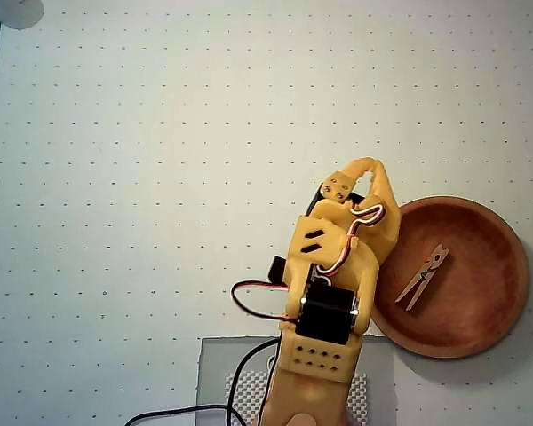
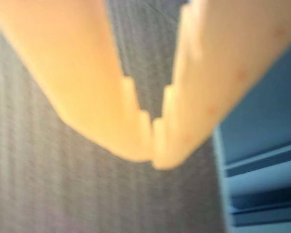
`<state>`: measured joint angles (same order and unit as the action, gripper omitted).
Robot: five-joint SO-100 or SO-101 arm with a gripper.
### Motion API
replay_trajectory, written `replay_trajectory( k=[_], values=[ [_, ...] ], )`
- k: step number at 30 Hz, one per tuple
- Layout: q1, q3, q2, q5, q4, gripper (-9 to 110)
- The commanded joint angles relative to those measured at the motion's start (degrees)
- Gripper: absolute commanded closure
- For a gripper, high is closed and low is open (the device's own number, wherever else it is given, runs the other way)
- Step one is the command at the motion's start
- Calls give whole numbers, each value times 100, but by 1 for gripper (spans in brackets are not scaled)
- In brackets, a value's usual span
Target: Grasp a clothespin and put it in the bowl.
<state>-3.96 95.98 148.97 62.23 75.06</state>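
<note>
Closed end effector (image 2: 153, 141), clothespin (image 1: 423, 277) apart inside bowl (image 1: 497, 312)

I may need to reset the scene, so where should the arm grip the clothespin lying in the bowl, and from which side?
Probably from above. The clothespin lies flat and diagonal in the bowl, clear of the walls. Grip it across its narrow width near the middle, by the spring, fingers turned crosswise to its long axis. The gripper is shut now and must open first.

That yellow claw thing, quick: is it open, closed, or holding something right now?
Yellow plastic gripper: closed, fingertips touching, holding nothing. The light-tan wooden clothespin lies in the reddish-brown wooden bowl.
</note>
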Motion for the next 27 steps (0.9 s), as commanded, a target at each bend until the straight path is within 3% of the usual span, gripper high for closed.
replay_trajectory(
  k=[1, 8, 17, 27],
  values=[
    [791, -114, 615, -2162, -659, 104],
    [299, 1441, 1811, -4729, -2795, 104],
    [158, 4975, 3647, -5502, -5405, 104],
    [123, 7488, 4843, -6126, -5836, 104]
  ],
)
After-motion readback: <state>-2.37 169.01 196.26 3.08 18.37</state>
